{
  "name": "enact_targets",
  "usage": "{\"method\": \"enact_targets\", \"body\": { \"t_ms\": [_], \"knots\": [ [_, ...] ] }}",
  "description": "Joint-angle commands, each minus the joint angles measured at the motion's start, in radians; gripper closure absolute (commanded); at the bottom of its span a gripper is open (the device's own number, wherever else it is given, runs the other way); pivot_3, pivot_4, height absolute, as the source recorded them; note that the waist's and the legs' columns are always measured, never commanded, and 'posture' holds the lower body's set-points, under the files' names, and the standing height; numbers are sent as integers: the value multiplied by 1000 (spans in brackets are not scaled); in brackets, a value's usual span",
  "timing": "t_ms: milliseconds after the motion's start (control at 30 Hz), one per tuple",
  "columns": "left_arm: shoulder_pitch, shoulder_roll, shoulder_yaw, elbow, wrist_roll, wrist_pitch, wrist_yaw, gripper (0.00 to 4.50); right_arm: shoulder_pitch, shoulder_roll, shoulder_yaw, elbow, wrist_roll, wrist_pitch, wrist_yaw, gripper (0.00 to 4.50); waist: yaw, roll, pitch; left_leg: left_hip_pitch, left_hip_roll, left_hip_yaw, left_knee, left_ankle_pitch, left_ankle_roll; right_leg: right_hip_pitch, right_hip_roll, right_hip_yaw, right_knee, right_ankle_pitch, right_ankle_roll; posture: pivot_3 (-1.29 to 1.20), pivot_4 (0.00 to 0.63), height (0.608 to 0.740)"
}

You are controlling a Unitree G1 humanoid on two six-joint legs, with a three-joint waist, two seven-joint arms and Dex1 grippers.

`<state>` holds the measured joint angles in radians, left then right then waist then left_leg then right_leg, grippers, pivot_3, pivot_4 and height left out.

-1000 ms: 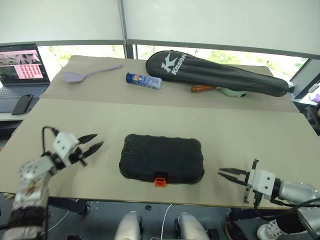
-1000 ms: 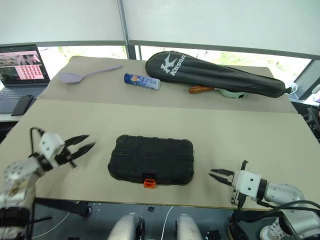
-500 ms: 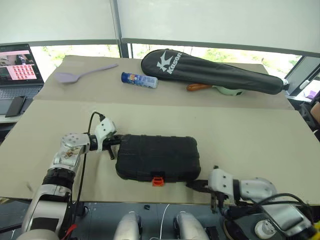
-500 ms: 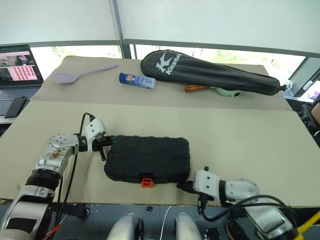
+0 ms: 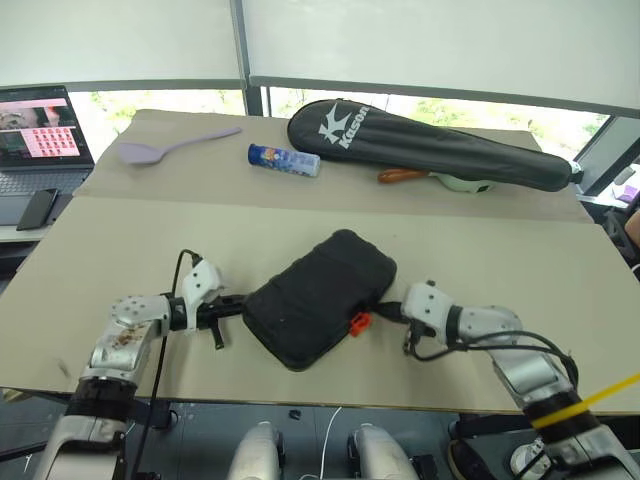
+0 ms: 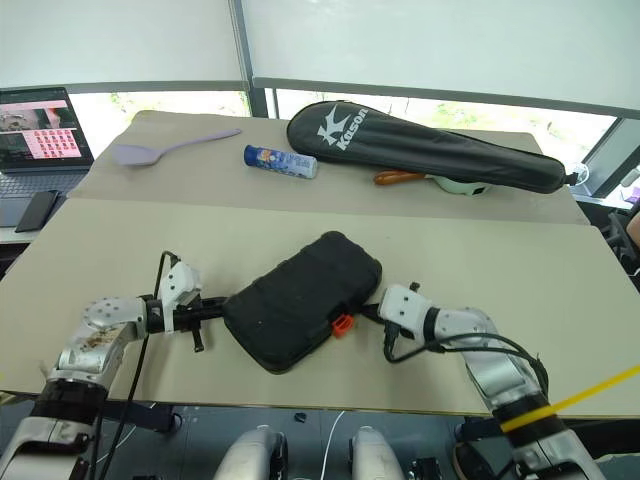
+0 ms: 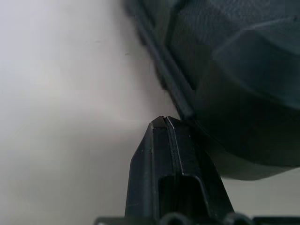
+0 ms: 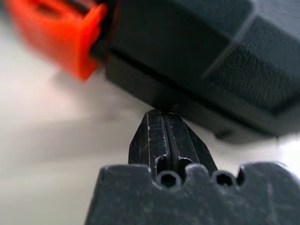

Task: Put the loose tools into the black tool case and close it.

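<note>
The black tool case (image 5: 320, 297) lies closed and slewed on the tan table (image 5: 500, 260), its far end toward the right. Its orange latch (image 5: 355, 322) faces my right gripper (image 5: 386, 310). That gripper is shut, and its tip (image 8: 161, 115) rests against the case's edge (image 8: 197, 42) just beside the latch (image 8: 56, 33). My left gripper (image 5: 240, 306) is shut too, its tip (image 7: 164, 122) at the near left corner of the case (image 7: 234, 61). Neither gripper holds anything. The loose tools are out of view.
At the back lie a long black racket bag (image 5: 430, 145), a brown-handled tool (image 5: 400, 175) poking out from under it, a blue can (image 5: 285, 160) and a purple spatula (image 5: 165, 150). A laptop (image 5: 35, 130) and phone (image 5: 40, 208) sit far left. The table's front edge is close.
The case has swung counterclockwise from square-on to diagonal. My left gripper closed and came in to the case's left corner. My right gripper pushed forward and left to the latch side.
</note>
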<state>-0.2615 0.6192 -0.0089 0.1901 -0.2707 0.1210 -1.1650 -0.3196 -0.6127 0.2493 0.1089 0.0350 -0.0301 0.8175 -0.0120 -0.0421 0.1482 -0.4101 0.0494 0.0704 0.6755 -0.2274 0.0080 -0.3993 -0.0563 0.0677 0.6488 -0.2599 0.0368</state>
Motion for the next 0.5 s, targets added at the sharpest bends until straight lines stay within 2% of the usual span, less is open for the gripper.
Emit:
{"method": "enact_targets", "body": {
  "t_ms": [33,167,333,500],
  "knots": [
    [36,-15,4,-109,-39,26,19,4489,-78,31,-38,101,-10,-98,-18,4500,0,0,0,-2,0,0,0,0,0,-3,0,0,1,0,0,0,150,740],
    [25,8,35,-67,-5,14,64,4489,-58,20,-59,96,20,-83,17,4500,0,0,0,-5,0,-1,0,0,0,-5,0,0,1,0,0,0,150,740],
    [-101,56,52,22,-24,37,37,4489,74,-32,-124,-52,60,22,28,4500,9,0,0,-5,0,-2,0,0,0,-5,0,-2,1,0,0,0,150,740],
    [-247,22,3,-19,-86,121,-32,4489,218,-49,-133,-272,114,173,41,4500,15,0,0,-6,-1,-1,0,0,0,-4,0,-2,1,0,0,0,150,740]
  ]
}}
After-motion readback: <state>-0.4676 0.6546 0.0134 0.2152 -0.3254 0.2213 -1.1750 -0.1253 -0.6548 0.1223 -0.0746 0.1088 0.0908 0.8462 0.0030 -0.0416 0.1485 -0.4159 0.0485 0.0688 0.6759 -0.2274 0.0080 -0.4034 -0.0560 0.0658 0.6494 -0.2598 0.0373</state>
